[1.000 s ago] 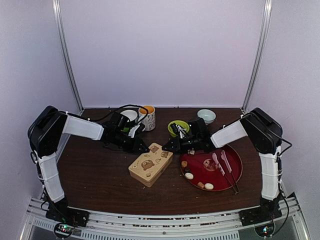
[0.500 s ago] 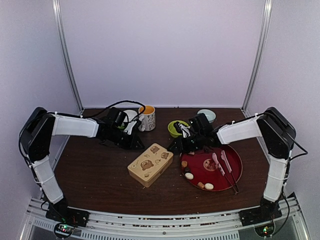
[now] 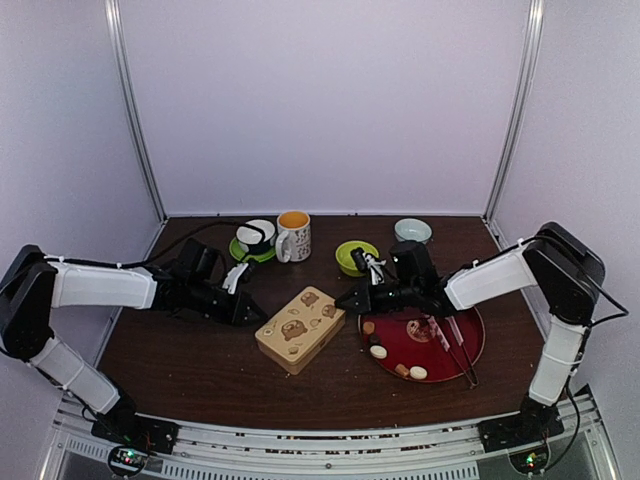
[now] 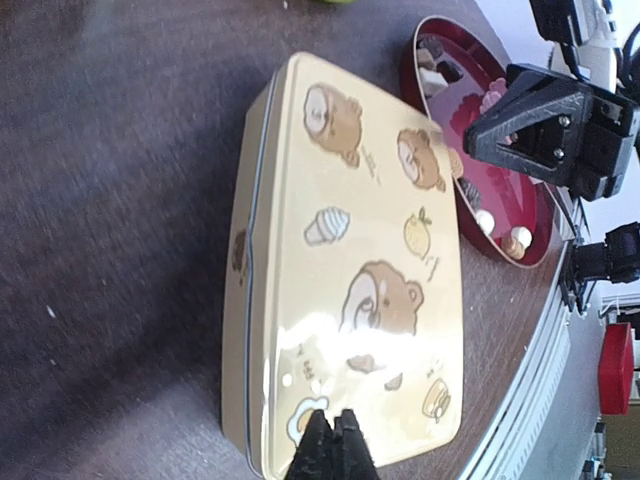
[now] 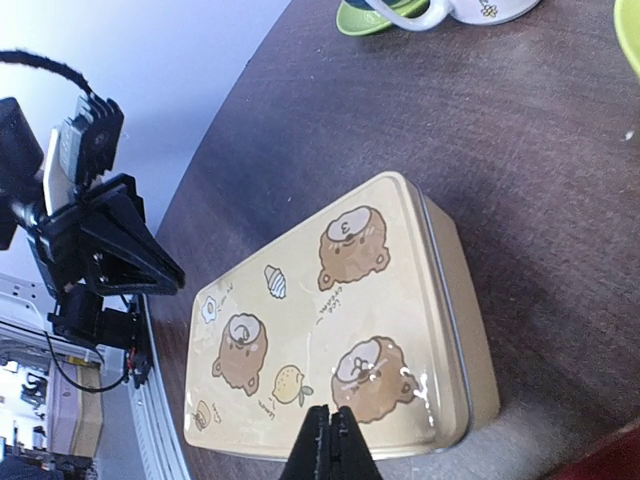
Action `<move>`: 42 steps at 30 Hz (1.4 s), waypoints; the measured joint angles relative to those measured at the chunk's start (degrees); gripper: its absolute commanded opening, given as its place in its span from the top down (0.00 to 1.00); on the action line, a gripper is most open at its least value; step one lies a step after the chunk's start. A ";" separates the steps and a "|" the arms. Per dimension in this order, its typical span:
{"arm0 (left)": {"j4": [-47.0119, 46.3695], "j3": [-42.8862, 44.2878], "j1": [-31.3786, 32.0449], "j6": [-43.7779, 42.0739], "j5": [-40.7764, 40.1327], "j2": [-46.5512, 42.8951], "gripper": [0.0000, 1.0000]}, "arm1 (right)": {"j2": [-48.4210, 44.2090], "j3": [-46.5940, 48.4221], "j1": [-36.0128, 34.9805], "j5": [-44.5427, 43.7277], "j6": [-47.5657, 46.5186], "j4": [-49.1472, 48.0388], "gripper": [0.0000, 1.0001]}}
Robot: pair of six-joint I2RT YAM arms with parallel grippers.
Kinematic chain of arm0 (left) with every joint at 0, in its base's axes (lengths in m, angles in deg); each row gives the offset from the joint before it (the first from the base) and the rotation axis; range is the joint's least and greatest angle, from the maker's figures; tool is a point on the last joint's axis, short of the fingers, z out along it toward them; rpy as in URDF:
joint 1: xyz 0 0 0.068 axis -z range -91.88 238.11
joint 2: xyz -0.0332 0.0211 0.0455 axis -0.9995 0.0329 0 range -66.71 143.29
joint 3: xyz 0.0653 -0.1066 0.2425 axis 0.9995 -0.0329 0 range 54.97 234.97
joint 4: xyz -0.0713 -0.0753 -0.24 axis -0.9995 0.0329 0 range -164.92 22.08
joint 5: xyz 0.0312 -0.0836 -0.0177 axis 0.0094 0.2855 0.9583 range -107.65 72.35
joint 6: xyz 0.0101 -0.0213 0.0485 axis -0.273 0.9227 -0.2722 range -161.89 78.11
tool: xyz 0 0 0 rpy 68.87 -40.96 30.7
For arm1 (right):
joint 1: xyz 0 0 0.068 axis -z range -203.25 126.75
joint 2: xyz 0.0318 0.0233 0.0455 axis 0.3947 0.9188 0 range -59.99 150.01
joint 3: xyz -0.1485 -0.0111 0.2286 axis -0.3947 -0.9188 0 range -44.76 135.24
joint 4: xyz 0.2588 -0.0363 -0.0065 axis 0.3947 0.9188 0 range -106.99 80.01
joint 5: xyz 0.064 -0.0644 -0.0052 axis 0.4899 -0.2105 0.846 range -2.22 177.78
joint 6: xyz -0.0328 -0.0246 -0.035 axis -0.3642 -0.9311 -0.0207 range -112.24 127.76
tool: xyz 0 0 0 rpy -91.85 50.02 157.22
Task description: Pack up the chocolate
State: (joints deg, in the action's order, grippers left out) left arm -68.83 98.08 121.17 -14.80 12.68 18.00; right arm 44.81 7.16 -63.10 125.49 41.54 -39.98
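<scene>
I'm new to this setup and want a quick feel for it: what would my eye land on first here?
The tan tin with bear pictures, lid on, lies mid-table. The left gripper and the right gripper, both shut, point at it from opposite sides. Just right of it sits a red tray with a few chocolates along its left and near edge.

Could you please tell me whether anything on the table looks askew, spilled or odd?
Nothing is spilled or damaged. The bear tin lies diagonally, lid shut, while the chocolates sit loose on the red plate.
</scene>
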 measured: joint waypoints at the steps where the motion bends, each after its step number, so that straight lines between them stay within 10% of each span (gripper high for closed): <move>1: -0.24 -0.74 0.00 0.28 0.52 0.00 1.00 | 1.46 -0.17 -0.11 0.87 1.57 -2.64 1.00; 9: -3.58 -1.88 0.00 1.31 2.86 -0.31 1.00 | 5.77 -1.01 -0.31 3.34 9.29 -14.45 1.00; 42: -15.39 -0.20 -0.13 4.35 5.70 5.86 1.00 | 4.66 -4.46 -5.09 3.30 7.65 -12.41 1.00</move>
State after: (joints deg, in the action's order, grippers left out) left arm -84.22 97.89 121.04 -10.45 18.38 23.86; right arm 49.46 2.70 -68.20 128.79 49.19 -52.39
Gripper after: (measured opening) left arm 0.006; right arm 0.004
